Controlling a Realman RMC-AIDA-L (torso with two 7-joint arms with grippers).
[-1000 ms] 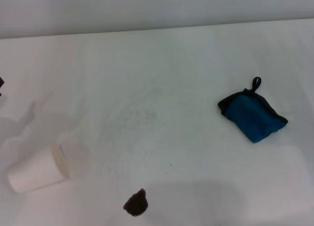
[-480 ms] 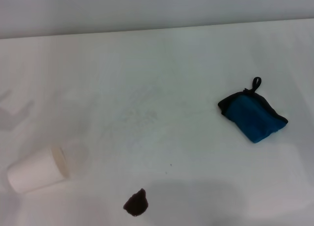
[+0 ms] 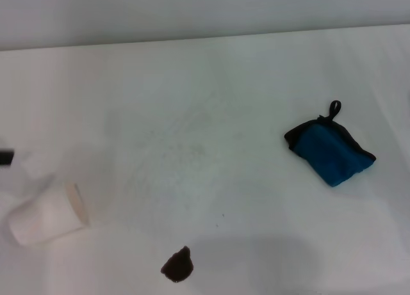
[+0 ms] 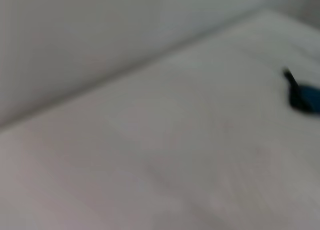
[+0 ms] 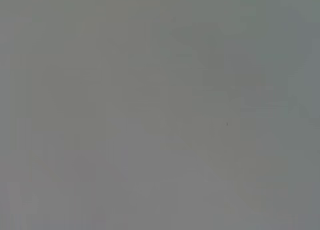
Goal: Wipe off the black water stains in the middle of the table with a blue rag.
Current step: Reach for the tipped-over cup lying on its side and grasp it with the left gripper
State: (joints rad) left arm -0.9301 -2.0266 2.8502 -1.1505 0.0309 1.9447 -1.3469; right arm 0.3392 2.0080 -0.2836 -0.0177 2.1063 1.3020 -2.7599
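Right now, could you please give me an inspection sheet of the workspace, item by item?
Surface: white table with faint grey smudges near its middle.
Job's things: blue rag, folded, lying on the robot's right, untouched; dark stain near the front edge, not yet wiped, well apart from the rag.
Clutter: white cup on its side at the robot's left; a few tiny dark specks between stain and rag.
Grippers: only a small dark piece at the left edge of the head view, above the cup; right gripper not seen.
Cables: nothing seen.
Surroundings: plain grey wall behind the table.
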